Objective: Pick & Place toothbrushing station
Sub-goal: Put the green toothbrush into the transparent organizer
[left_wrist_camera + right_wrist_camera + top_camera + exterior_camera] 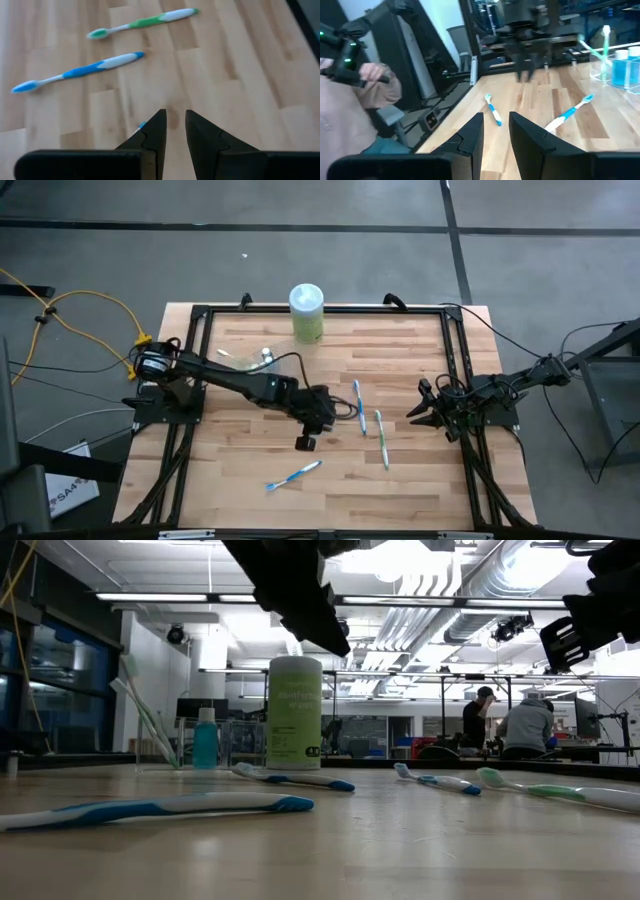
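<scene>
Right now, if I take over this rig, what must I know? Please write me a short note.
Left gripper: slightly open, empty, over mid-table near the loose brushes.
Right gripper: open, empty, waiting at the table's right edge.
Cup: at the back of the table, left of the green canister, with some brushes standing in it.
Loose, lying flat: blue brush, green brush, second blue brush nearer the front, third blue brush under the left arm.
Done: some brushes are in the cup.
Left: probably the four loose brushes, which still have to go into the cup.
</scene>
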